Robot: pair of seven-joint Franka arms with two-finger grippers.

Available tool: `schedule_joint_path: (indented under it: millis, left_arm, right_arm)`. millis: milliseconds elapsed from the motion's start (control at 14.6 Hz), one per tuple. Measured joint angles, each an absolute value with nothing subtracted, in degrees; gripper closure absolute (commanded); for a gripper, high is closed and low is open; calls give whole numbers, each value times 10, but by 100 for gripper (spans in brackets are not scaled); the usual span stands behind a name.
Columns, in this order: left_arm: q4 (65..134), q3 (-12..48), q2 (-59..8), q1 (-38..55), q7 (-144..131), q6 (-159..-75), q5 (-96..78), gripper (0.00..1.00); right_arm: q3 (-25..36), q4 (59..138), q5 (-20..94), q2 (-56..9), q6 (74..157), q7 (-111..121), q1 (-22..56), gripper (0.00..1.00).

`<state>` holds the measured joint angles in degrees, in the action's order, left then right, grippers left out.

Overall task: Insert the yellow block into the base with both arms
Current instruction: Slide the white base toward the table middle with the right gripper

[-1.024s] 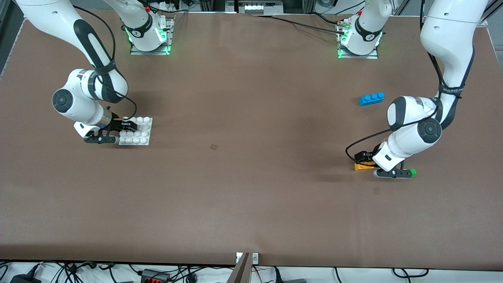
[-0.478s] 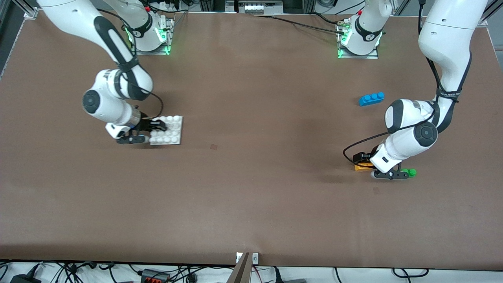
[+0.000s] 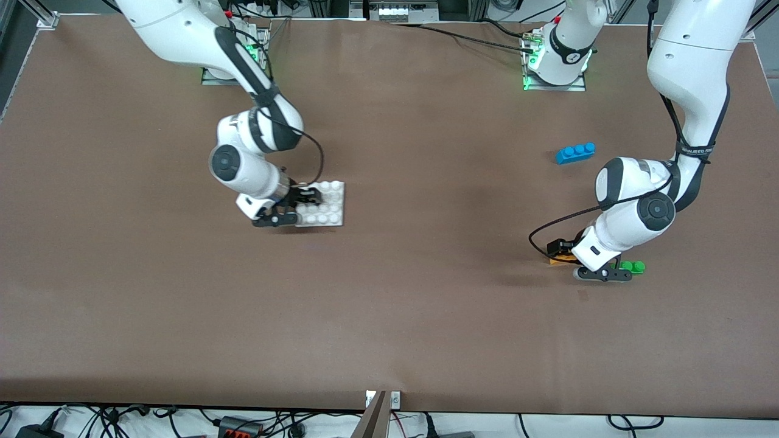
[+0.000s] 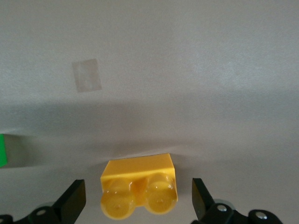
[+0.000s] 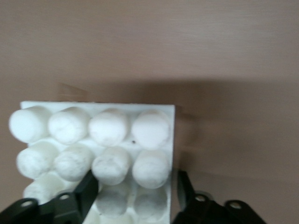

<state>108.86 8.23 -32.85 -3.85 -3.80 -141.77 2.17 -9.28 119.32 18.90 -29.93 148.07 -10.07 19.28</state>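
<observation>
Base [image 3: 322, 204] pinched at one edge by right gripper [image 3: 296, 205], fingers closed on a stud row, moving toward the middle of the table, likely still on it. Yellow block [image 4: 139, 185] flat on the table near green brick [image 3: 633, 266], between the spread, empty fingers of left gripper [image 3: 578, 258], low over it. Blue brick [image 3: 575, 152] untouched. Block not yet gripped; grasp, lift, meeting with base and pressing onto studs all left.
</observation>
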Motion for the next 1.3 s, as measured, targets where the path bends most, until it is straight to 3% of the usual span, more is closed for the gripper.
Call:
schedule_joint_path:
  millis: [205,273,546,683,1298]
  left_arm:
    - [1087,82,-335,-38,-40,-1418,22,0]
    - [1087,82,-336,-38,-40,-1418,22,3]
    - [1085,82,-336,-38,-41,-1418,22,19]
    - [1084,82,-336,-38,-41,-1418,22,22]
    - [1083,82,-337,-38,-41,-1418,22,41]
  right_arm:
    - [-93,1146,189,-332,1481,-162,236,4]
    - [-93,1130,189,-342,1481,-188,254,0]
    - [-93,1047,189,-384,1483,-250,310,0]
    - [-93,1020,189,-387,1483,-251,326,0]
    - [-73,984,189,-385,1463,-253,341,0]
